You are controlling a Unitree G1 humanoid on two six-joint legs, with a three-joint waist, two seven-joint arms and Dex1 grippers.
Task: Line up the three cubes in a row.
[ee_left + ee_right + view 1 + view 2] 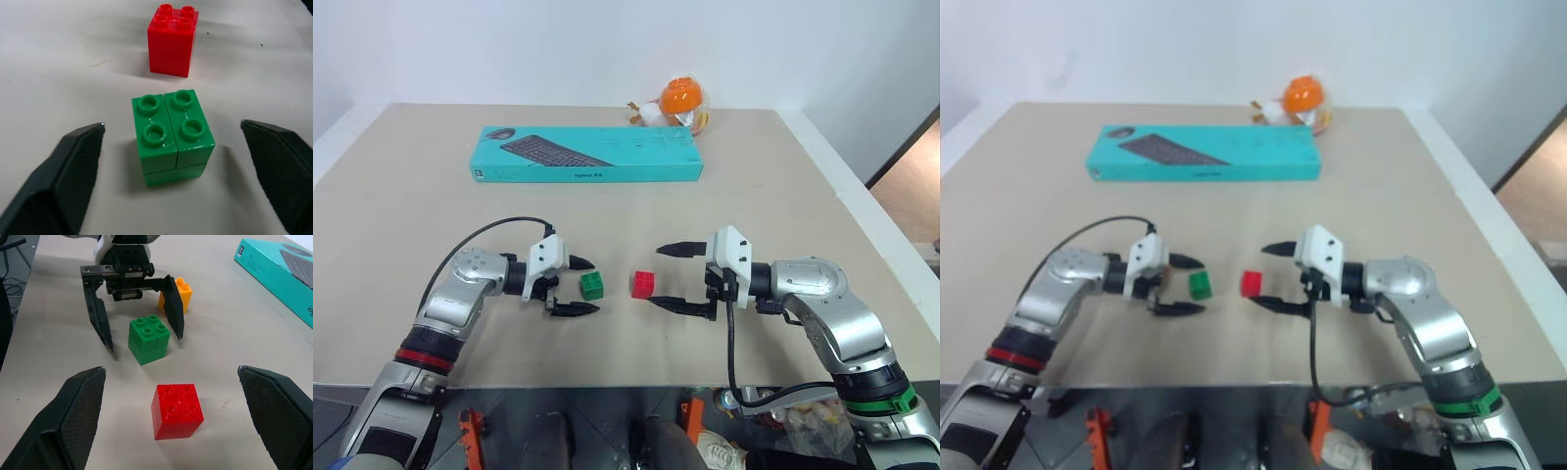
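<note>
Three studded plastic cubes sit on the beige bench [401, 196], near its front edge, between the two arms. Green cube [592, 285] is on the robot's left, red cube [643, 284] just to its right, a small gap between them, not touching. Yellow cube [178, 290] shows in the right wrist view, beyond the left tool's finger, close to the green one but out of line with green and red.

Left tool [579, 286] is spread wide, fingers either side of the green cube, clear of its faces, nothing gripped. Right tool [669, 276] is also wide open, pointing at the red cube, with the cube near its fingertips; holding nothing.

Handling, as a guess: cubes look like hard, hollow toy bricks, so light, rigid, not fragile. Glossy smooth sides, so likely a bit slippery against the black fingers; a loose pinch could let one twist or pop out. Best hold is across two opposite flat side walls, mid-height, fingers square to the faces. Avoid the studded top and the corners. Being so light, they probably slide on the bench if nudged, which could also knock a neighbour out of line.

Teal keyboard box [587, 154] and orange toy [677, 102] lie well apart at the back.
</note>
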